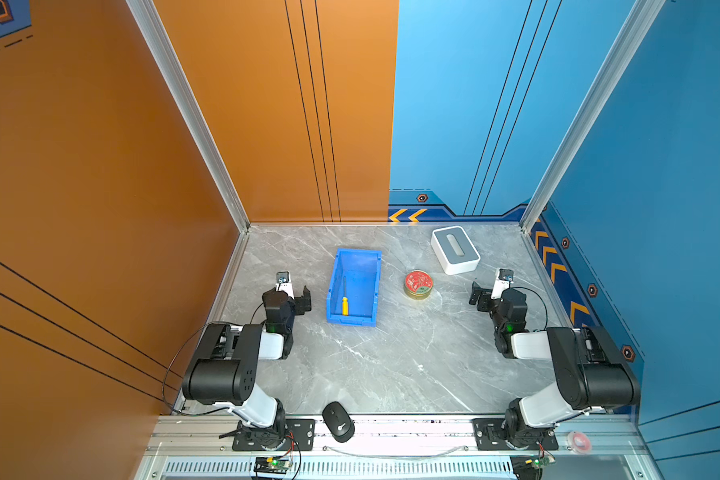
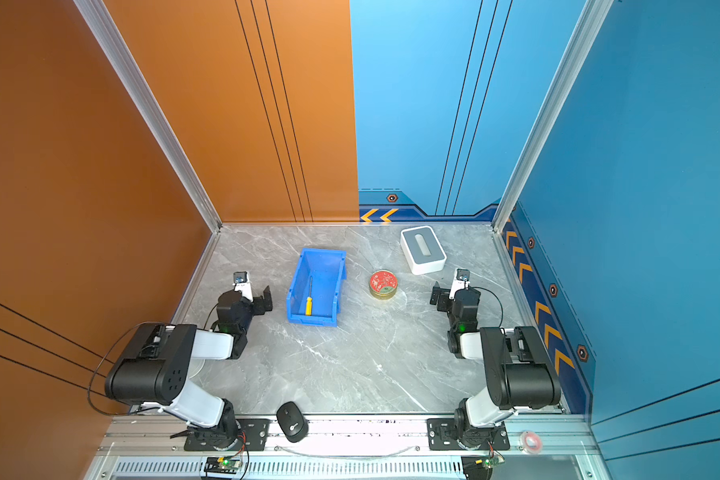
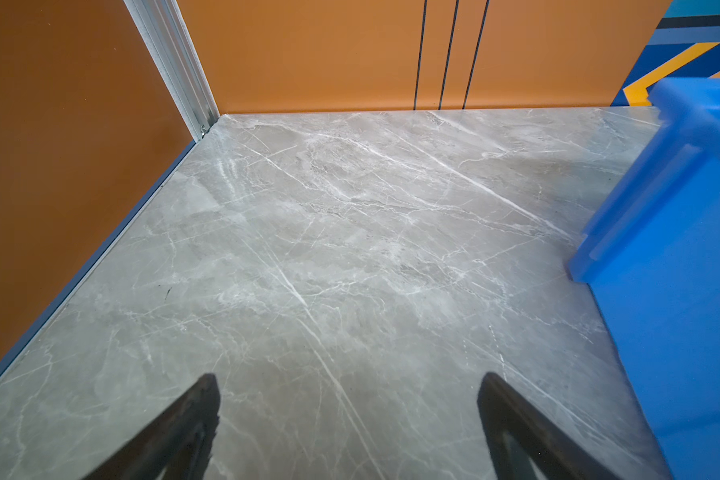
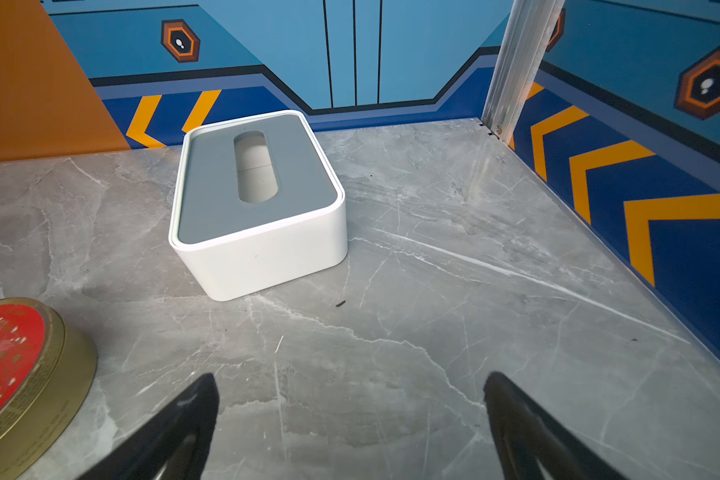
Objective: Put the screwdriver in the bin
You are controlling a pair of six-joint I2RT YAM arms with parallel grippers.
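One screwdriver (image 1: 344,297) (image 2: 309,297) lies flat on the floor of the bin (image 1: 362,286) (image 2: 327,286), close to its left wall. Its long axis runs along the bin's length: the yellow handle is at the near end and the thin shaft points toward the far wall. The bin stands on the table (image 1: 391,365), its long sides running near to far.

Just left of the bin, not touching it, the left gripper (image 1: 304,299) (image 3: 350,380) hangs with jaws apart and nothing between them; the bin's outer wall (image 3: 674,249) fills one side of the left wrist view.

Right of the bin sit a round red-lidded tin (image 1: 417,284) and, farther back, a white box (image 1: 454,249) with a slotted grey top. The right gripper (image 1: 479,295) (image 4: 350,380), jaws wide and empty, is over bare table near the tin.

Broad bare table spreads in front of the bin. A black mouse (image 1: 338,420) rests on the front rail.
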